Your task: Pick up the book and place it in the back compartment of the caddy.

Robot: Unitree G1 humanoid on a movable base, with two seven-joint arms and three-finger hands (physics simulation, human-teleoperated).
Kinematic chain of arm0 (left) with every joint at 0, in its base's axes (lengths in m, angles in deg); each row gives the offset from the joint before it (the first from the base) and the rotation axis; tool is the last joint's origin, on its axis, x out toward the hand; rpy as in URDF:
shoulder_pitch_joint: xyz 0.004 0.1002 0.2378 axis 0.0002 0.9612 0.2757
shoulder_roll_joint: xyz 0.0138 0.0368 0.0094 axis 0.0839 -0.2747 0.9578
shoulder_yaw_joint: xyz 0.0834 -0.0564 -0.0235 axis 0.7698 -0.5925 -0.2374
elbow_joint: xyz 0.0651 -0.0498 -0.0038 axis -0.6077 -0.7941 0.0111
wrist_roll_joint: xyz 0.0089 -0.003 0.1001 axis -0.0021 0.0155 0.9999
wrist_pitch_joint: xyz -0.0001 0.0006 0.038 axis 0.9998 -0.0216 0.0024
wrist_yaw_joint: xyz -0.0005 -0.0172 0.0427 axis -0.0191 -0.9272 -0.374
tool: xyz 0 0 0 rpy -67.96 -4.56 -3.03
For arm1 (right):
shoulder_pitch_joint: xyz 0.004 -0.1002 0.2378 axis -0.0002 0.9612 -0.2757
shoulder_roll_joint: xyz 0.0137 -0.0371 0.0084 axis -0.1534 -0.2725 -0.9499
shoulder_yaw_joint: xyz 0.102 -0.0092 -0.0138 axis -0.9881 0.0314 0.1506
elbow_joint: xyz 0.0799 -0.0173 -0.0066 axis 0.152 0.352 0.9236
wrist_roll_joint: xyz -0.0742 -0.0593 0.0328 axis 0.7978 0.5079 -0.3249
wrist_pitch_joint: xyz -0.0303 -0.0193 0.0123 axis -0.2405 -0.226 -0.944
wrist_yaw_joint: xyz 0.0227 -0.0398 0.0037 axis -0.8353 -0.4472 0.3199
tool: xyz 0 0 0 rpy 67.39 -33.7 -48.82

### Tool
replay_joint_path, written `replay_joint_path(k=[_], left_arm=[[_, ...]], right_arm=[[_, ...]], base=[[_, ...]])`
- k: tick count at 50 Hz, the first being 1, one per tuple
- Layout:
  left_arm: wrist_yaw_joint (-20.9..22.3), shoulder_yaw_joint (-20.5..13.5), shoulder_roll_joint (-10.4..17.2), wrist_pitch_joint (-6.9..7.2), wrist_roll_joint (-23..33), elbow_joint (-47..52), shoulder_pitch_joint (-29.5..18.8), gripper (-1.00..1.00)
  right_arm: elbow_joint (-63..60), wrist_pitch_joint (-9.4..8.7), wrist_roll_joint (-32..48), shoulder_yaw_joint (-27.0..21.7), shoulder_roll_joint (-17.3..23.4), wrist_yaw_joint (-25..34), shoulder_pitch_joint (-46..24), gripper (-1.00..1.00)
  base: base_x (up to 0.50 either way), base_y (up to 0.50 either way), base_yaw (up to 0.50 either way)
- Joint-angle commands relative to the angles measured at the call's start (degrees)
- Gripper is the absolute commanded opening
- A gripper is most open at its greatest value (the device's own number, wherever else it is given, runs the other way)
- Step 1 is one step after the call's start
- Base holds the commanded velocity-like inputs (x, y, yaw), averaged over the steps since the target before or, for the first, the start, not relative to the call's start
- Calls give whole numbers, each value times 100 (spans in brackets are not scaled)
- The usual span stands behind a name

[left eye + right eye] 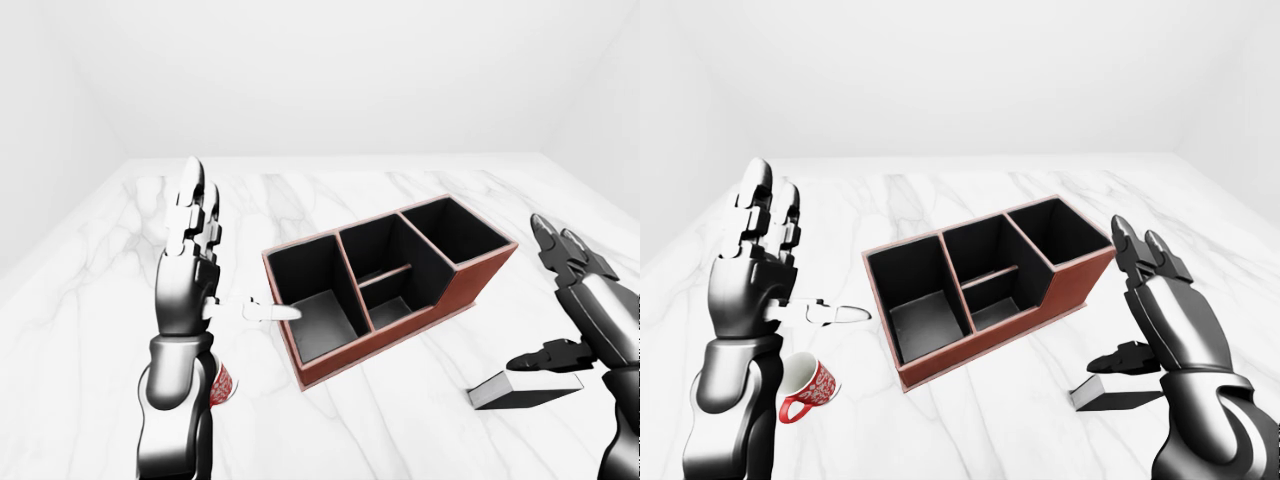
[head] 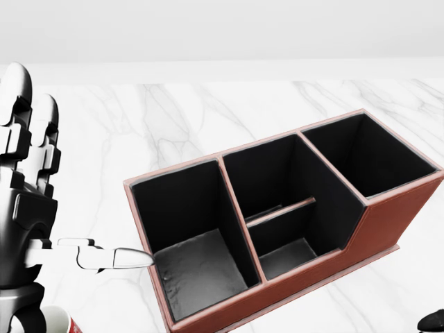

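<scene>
The book is a thin grey slab lying flat on the white marble table, to the right of the caddy at the lower right of the left-eye view. The caddy is a red-brown box with black compartments, set diagonally; its furthest compartment lies toward the upper right. All compartments look empty. My right hand is open, fingers spread upward, thumb just above the book's left end. My left hand is open and raised, left of the caddy, its thumb pointing at the nearest compartment.
A red-and-white patterned mug lies on the table below my left hand, partly hidden by the left forearm. Plain white walls stand beyond the table's far edge.
</scene>
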Motion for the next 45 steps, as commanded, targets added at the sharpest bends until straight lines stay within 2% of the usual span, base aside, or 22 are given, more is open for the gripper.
replay_joint_path(k=[1,19,45], left_arm=[[3,30,-10,0,20,1,31,100],[15,25,-13,0,26,-3,43,100],[15,51,-19,0,44,10,59,100]], right_arm=[[360,0,-18,-79,-91,0,165,100],[888,0,39,-123,-157,0,336,100],[1779,0,190,-293,-46,0,443,100]], base=[[0,0,0],[0,0,0],[0,0,0]])
